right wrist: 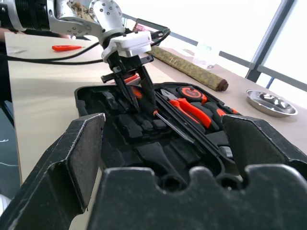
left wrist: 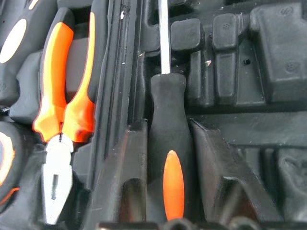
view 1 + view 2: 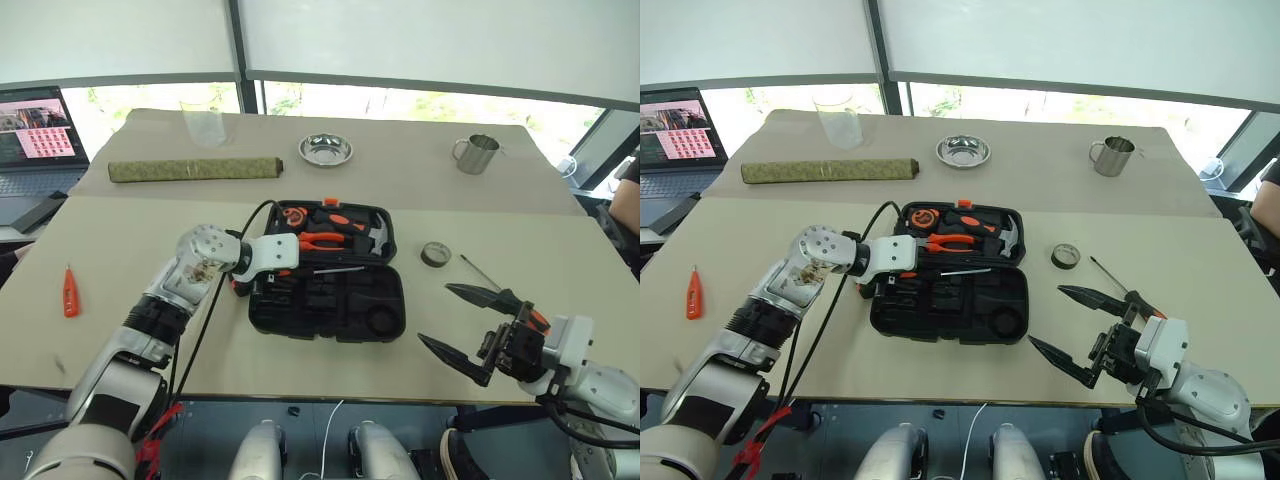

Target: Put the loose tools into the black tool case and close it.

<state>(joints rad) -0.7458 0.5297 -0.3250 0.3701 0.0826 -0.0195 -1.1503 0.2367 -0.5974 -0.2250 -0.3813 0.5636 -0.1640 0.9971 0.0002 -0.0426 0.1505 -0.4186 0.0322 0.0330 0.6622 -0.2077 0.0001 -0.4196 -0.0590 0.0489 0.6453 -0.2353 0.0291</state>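
Straddling screwdriver (image 2: 172, 143) handle in black tool case (image 3: 330, 300), left fingers (image 2: 129, 177) slightly apart, right fingers (image 3: 480, 295) spread wide, no legible labels

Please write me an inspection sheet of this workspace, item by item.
Surface: beige table.
Job's things: case open at centre, first screwdriver lying in it; tape and second screwdriver on the table to its right; tester pen far left.
Clutter: green mat, bowl, mug, glass at the far side.
Grippers: left gripper at the first screwdriver's handle; right gripper empty, jaws open.
Cables: black cable from the left wrist.
Surroundings: laptop, windows, a person at the right.
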